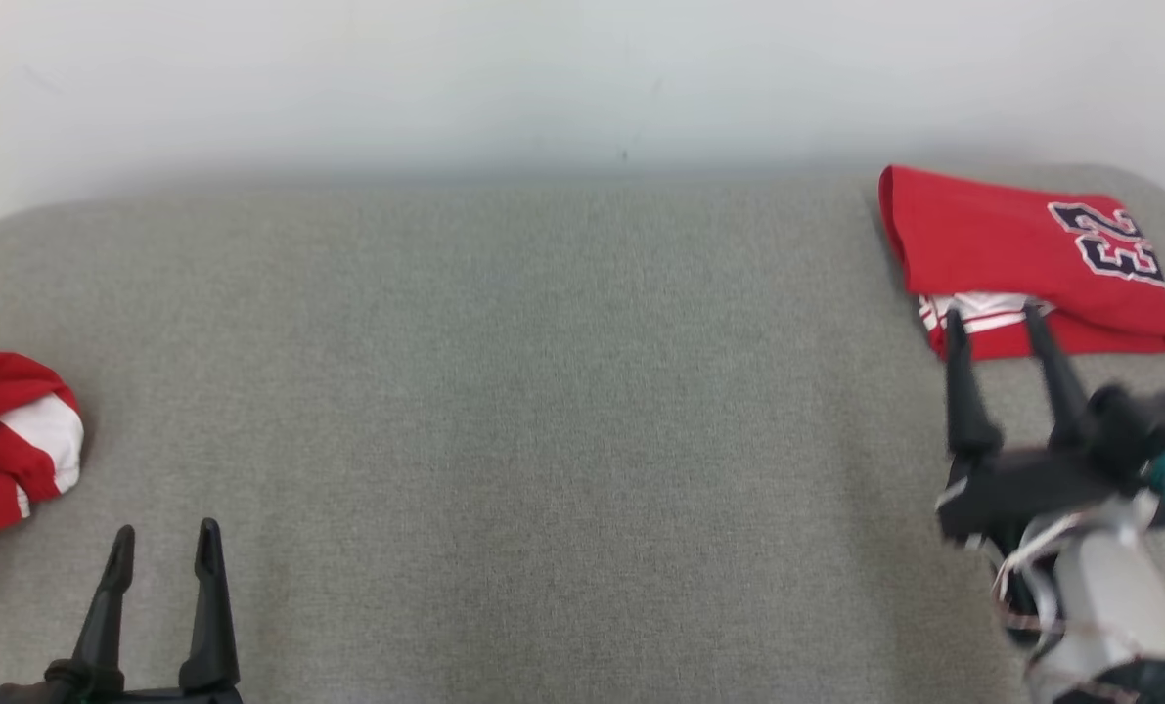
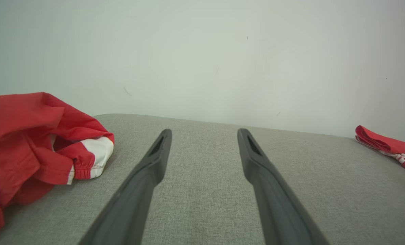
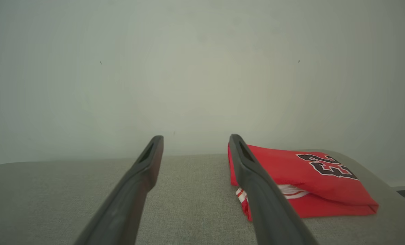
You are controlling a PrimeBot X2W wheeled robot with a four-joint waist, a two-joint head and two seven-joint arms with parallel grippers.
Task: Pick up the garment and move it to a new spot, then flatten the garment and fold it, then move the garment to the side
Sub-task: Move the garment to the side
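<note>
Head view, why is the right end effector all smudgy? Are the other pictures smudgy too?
Head view: the right end effector and its pale forearm are smeared, probably motion blur; the left end effector is crisp. Left wrist view: the crumpled red and white garment is sharp. Right wrist view: the folded red jersey with dark numbers is sharp.

Two red garments: a folded garment [image 1: 1022, 254] at the counter's [image 1: 543, 391] far right corner, a crumpled garment [image 1: 5, 440] at its left edge.
</note>
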